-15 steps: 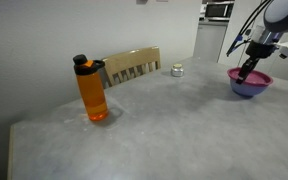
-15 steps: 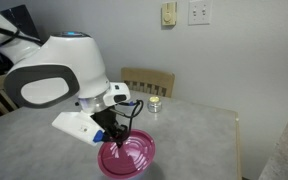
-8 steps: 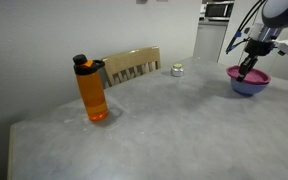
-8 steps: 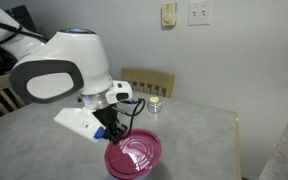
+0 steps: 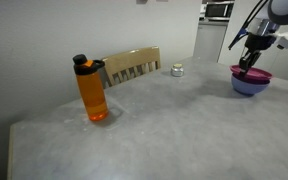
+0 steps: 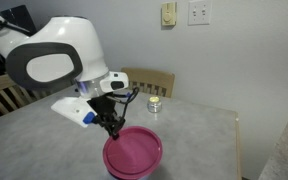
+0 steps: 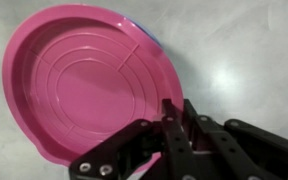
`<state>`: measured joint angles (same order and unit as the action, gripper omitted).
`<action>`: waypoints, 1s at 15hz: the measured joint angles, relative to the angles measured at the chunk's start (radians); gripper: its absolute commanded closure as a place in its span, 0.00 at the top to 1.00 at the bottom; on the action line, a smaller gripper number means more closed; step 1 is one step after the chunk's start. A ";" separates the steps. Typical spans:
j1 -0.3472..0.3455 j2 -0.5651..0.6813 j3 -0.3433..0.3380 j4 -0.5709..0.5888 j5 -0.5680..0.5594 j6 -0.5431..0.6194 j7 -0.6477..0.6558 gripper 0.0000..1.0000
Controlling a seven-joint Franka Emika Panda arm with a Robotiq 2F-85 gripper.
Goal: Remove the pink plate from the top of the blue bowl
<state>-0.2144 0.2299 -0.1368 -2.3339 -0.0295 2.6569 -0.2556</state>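
The pink plate (image 5: 251, 72) lies over the blue bowl (image 5: 249, 87) at the far right of the grey table. In an exterior view the plate (image 6: 135, 151) hides nearly all of the bowl. My gripper (image 5: 248, 62) comes down from above, and its fingers are shut on the plate's rim (image 6: 112, 128). In the wrist view the plate (image 7: 79, 80) fills the left half, with my gripper (image 7: 170, 112) pinching its near edge. Only a thin blue sliver (image 7: 155, 39) of the bowl shows past the plate's rim.
An orange bottle (image 5: 92, 92) with a black lid stands on the table (image 5: 164, 125) at the left. A small silver-white jar (image 5: 176, 70) (image 6: 154, 104) sits near the back edge. A wooden chair (image 5: 132, 65) (image 6: 150, 80) stands behind the table.
My gripper has risen a little with the plate's rim held in it. The plate has come up and now sits tilted and higher over the bowl.
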 measured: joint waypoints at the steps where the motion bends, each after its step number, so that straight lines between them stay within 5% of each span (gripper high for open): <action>1: 0.016 -0.021 -0.004 -0.001 -0.031 -0.015 0.044 0.03; 6: 0.114 -0.123 0.013 0.004 -0.120 -0.110 0.219 0.03; 15: 0.263 -0.091 0.151 0.144 -0.049 -0.174 0.432 0.03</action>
<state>0.0482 0.1393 0.0146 -2.1900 -0.0784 2.4824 0.1761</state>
